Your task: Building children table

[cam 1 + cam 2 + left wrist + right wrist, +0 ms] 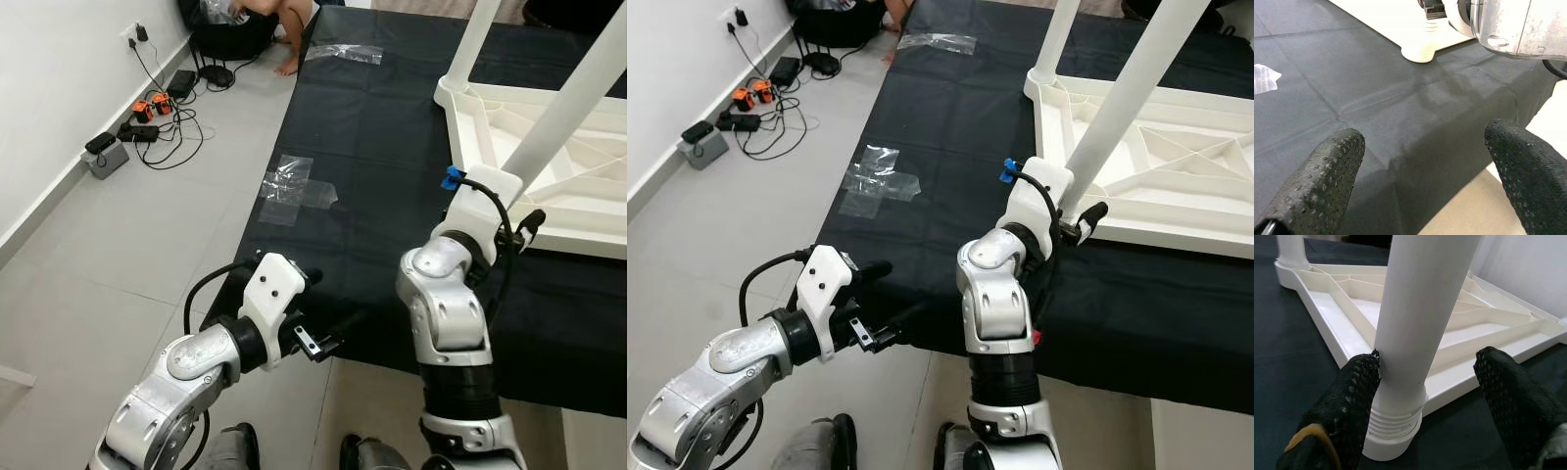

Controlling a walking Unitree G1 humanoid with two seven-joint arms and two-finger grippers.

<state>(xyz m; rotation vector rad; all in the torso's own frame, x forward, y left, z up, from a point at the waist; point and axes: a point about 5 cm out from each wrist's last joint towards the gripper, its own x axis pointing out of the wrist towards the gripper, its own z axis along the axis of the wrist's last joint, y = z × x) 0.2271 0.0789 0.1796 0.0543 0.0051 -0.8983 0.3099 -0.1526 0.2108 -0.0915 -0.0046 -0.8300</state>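
Left claw (328, 338): nearest to us, released, fingers spread over the near edge of the black sheet (372, 127); parked low, we judge, to stay out of the way.
Right claw (1425, 396): released, straddling the near leg (1422, 318) just above its threaded base; one finger (1354, 396) touches the leg, the other stands apart. We read this as lining up to grip or twist.
Tabletop (549, 147): white, upside down on the sheet, ribs up so the legs go in from above.
Far leg (477, 34): upright in its corner socket.
Floor clutter: cables and chargers (147, 113) by the wall, well apart.
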